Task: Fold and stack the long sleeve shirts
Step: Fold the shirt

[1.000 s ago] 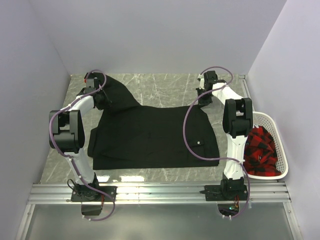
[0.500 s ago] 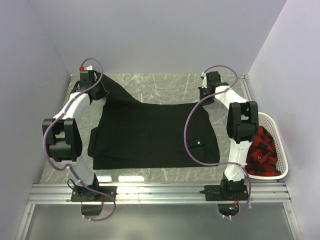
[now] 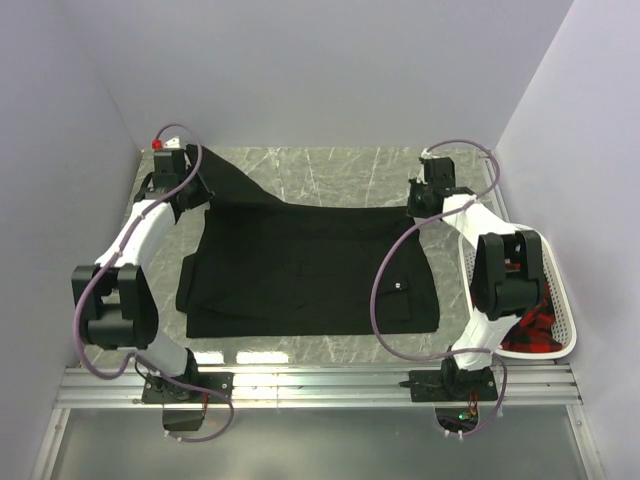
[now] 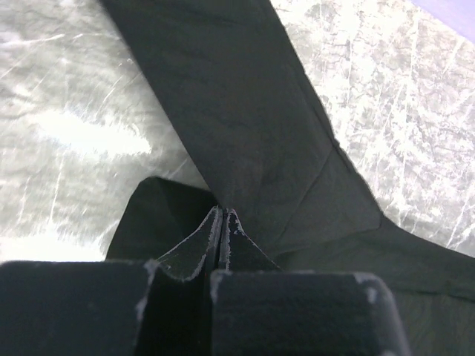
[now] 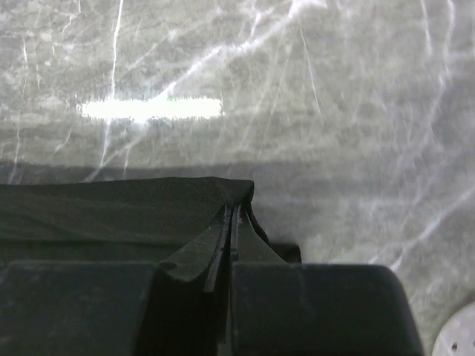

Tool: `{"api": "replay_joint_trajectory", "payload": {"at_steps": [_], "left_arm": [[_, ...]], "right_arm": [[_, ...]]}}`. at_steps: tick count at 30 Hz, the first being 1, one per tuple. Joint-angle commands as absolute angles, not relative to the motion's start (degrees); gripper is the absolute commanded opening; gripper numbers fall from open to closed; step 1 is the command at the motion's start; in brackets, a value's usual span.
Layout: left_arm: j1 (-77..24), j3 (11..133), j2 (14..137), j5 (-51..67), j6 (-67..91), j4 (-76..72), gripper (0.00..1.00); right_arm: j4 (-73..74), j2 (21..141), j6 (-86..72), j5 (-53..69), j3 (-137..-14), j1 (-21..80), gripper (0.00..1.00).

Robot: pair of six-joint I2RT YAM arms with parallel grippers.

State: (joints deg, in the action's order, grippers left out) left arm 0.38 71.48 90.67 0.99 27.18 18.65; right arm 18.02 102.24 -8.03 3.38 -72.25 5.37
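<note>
A black long sleeve shirt [image 3: 305, 270] lies spread across the grey marble table [image 3: 330, 170], with one sleeve running up to the far left. My left gripper [image 3: 188, 195] is shut on the shirt where that sleeve joins the body. In the left wrist view its jaws [image 4: 223, 212] are pressed together with black cloth [image 4: 252, 111] running out from the tips. My right gripper [image 3: 423, 206] is shut on the shirt's far right corner. In the right wrist view its tips [image 5: 234, 209] pinch the folded black edge [image 5: 111, 211]. The top edge runs between the two grippers.
A white plastic basket [image 3: 562, 335] stands at the right edge of the table and holds red and black plaid cloth [image 3: 535, 322]. The right arm's elbow [image 3: 505, 270] hangs over it. Walls close in the left, back and right sides.
Both grippers have moved up, raising the shirt's top edge. The right gripper has stayed shut on the corner. The right elbow has swung over the basket.
</note>
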Motion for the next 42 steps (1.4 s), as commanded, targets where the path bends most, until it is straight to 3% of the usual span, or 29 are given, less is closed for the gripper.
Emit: {"api": "replay_joint_trajectory", "payload": {"at_steps": [1, 21, 24, 27, 28, 31, 42], "left_arm": [[0.4, 69.1, 85.6, -2.1, 27.7, 18.7, 0.00], [0.4, 51.1, 69.2, -7.4, 32.0, 22.5, 0.01], [0.4, 47.8, 67.1, -7.0, 33.2, 22.5, 0.00], [0.4, 45.2, 65.8, -7.1, 34.3, 23.3, 0.02], [0.4, 44.7, 65.7, -6.9, 34.5, 23.6, 0.03], [0.4, 42.5, 65.2, -5.4, 35.2, 23.9, 0.06], [0.4, 39.1, 64.1, -3.3, 35.9, 24.4, 0.08]], "right_arm": [[13.9, 97.0, -11.5, 0.1, -68.1, 5.2, 0.00], [13.4, 86.7, -24.6, -1.1, -50.2, 8.0, 0.00], [13.3, 86.1, -26.2, -0.9, -48.1, 8.5, 0.05], [12.9, 84.9, -27.6, -0.4, -45.9, 8.7, 0.21], [12.7, 84.3, -27.9, -0.3, -45.2, 8.8, 0.31], [13.0, 82.1, -28.4, -0.2, -45.2, 9.0, 0.39], [8.8, 73.1, -30.0, -1.5, -48.3, 12.6, 0.40]]}}
